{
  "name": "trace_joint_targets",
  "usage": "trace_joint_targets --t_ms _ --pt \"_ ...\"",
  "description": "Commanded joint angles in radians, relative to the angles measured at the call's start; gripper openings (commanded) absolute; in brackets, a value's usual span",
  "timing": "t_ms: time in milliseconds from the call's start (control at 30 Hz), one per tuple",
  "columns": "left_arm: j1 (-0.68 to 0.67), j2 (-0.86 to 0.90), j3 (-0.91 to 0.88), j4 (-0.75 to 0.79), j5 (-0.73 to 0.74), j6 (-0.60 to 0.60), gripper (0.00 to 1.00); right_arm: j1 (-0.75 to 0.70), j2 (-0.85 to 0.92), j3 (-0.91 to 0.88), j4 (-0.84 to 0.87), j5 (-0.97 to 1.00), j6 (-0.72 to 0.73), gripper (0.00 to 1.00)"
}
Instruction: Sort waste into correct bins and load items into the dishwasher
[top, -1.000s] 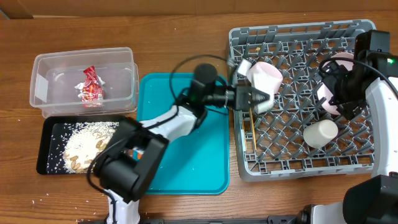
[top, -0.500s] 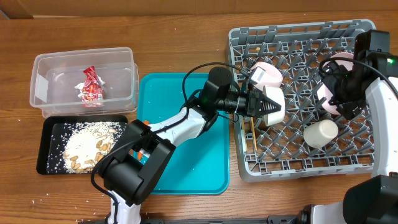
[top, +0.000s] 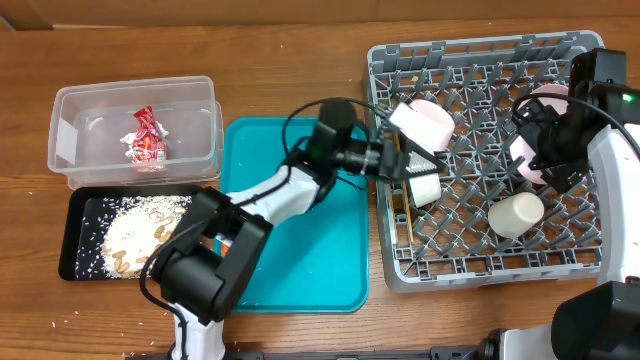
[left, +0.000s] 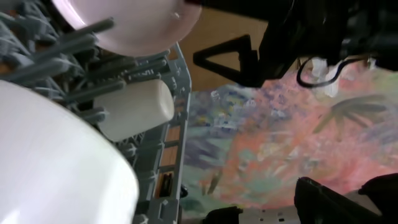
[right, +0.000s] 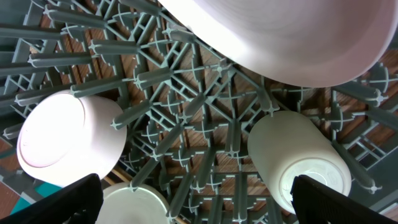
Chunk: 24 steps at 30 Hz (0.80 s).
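The grey dishwasher rack (top: 480, 276) holds two white bowls at its left side. One bowl (top: 427, 119) leans on the pegs, and a smaller-looking one (top: 426, 188) lies just below it. My left gripper (top: 414, 164) is open between them with nothing in it; the near bowl (left: 43, 155) fills the lower left of its wrist view. A white cup (top: 515, 213) lies on its side and the white plate (top: 527, 160) stands on edge under my open, empty right gripper (right: 199, 208). Chopsticks (top: 406, 215) lie along the rack's left edge.
A clear tub (top: 62, 100) at the far left holds a red-and-silver wrapper (top: 147, 137). In front of it the black tray (top: 78, 205) carries beige crumbs (top: 145, 235). A teal tray (top: 290, 250) lies under my left arm. Loose crumbs dot the wood.
My left gripper has opened and let go of the bowl it carried into the rack, then drawn back a little to the left. The right arm has not moved.
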Motion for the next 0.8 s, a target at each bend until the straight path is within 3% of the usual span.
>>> trace_joint_targets --t_ms 0,167,300,400,500,567,667,767 --pt "0.068 -0.068 -0.001 -0.033 0.034 0.016 1.00 -0.001 -0.007 0.007 -0.003 -0.001 -0.010 1.00" --pt "0.172 -0.140 -0.001 -0.186 0.035 0.089 1.00 -0.001 -0.007 0.007 -0.007 -0.001 -0.012 1.00" --pt "0.237 -0.200 -0.001 -0.449 0.002 0.264 1.00 0.003 -0.007 0.007 -0.016 -0.013 -0.033 1.00" --pt "0.275 -0.265 0.002 -0.775 -0.199 0.474 1.00 0.025 -0.026 0.007 -0.011 -0.072 -0.125 0.86" --pt "0.306 -0.340 0.033 -1.042 -0.415 0.620 1.00 0.082 -0.082 0.008 0.024 -0.071 -0.188 0.86" --pt "0.328 -0.385 0.083 -1.185 -0.507 0.690 1.00 0.142 -0.139 0.008 0.070 -0.071 -0.227 0.93" --pt "0.365 -0.432 0.185 -1.382 -0.644 0.761 1.00 0.243 -0.224 0.008 0.152 -0.068 -0.250 1.00" --pt "0.404 -0.463 0.305 -1.555 -0.772 0.812 1.00 0.351 -0.299 0.008 0.237 -0.068 -0.249 1.00"
